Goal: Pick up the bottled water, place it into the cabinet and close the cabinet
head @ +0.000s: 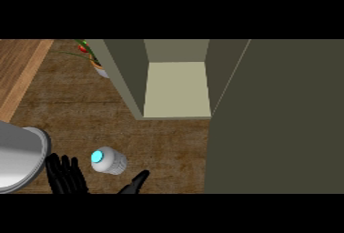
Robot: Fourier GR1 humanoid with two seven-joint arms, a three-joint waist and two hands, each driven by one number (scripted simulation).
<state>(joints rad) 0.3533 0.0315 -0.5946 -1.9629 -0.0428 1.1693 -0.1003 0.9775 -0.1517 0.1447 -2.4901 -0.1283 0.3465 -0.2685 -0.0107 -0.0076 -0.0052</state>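
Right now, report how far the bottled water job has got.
Done: nothing beyond the approach. The cabinet stands open, its door swung out at the right and the shelf bare. In hand: the left hand is open beside the bottled water, which stands upright on the counter, not grasped. Left: grasp and lift the bottle, set it in the cabinet, close the door. The right hand is not in view.

A home kitchen, seen from steeply above. A brown wood-grain counter (161,141) carries an olive-green cabinet (269,118) whose open compartment shows a pale shelf (176,88). A potted plant (94,59) stands near the counter's far edge, and a grey metal basin's rim (23,157) shows at the left edge.
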